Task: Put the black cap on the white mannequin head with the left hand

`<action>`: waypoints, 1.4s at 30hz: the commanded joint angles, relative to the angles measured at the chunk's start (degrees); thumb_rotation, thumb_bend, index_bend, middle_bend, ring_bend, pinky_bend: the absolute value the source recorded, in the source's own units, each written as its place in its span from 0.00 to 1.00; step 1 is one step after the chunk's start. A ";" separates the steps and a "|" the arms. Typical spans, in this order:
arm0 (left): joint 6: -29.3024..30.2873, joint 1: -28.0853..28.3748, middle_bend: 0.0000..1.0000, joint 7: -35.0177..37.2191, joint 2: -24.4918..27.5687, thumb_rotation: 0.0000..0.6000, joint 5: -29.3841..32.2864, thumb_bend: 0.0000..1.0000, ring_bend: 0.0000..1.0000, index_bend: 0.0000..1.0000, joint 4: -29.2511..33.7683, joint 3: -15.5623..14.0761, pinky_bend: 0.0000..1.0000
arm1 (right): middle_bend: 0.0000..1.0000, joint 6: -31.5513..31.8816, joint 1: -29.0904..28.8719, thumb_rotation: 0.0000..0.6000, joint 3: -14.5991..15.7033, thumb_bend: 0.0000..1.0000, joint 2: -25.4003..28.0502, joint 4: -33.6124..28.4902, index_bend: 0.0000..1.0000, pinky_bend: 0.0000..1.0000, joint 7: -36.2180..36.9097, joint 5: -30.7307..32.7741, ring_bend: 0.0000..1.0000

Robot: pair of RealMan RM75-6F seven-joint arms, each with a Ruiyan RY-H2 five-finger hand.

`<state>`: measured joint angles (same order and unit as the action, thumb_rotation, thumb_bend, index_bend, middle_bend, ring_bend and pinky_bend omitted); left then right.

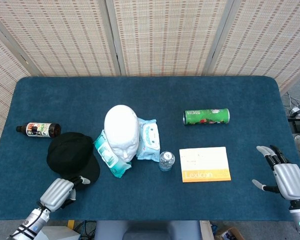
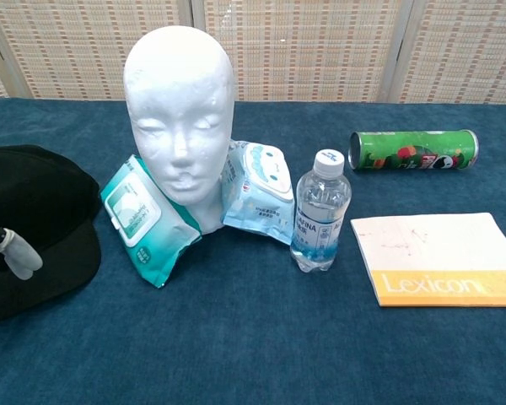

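Note:
The black cap [image 1: 72,157] lies flat on the blue table left of the white mannequin head [image 1: 121,131], which stands upright; in the chest view the cap [image 2: 34,224] fills the left edge and the head [image 2: 180,110] faces the camera. My left hand [image 1: 60,192] is at the cap's near brim; a fingertip [image 2: 18,251] shows over the brim in the chest view. Whether the hand touches or grips the brim I cannot tell. My right hand [image 1: 285,177] hovers open at the table's right front corner.
Two wet-wipe packs [image 1: 109,156] [image 1: 148,140] lean against the head. A water bottle [image 1: 166,160] stands beside them, with a Lexicon book [image 1: 204,164] to its right. A green can [image 1: 206,116] lies further back, and a dark bottle [image 1: 38,129] lies at the left edge.

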<state>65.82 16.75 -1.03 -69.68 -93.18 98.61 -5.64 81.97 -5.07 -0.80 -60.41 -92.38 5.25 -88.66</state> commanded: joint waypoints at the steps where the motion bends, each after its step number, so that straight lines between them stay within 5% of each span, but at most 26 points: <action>1: -0.53 0.46 0.30 0.39 -0.34 1.00 1.16 0.93 0.27 0.26 -0.53 0.59 0.52 | 0.17 -0.04 -0.01 1.00 0.01 0.00 -0.02 -0.01 0.13 0.34 -0.09 0.01 0.08; 42: -3.38 1.83 0.27 3.65 0.54 1.00 15.48 0.93 0.25 0.25 -9.99 5.96 0.47 | 0.17 -0.29 -0.09 1.00 -0.08 0.00 0.10 -0.24 0.13 0.34 -0.18 0.26 0.08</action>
<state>62.33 18.67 2.60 -69.23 -77.78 88.65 0.29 81.68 -5.16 -0.88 -60.31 -92.62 5.07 -88.41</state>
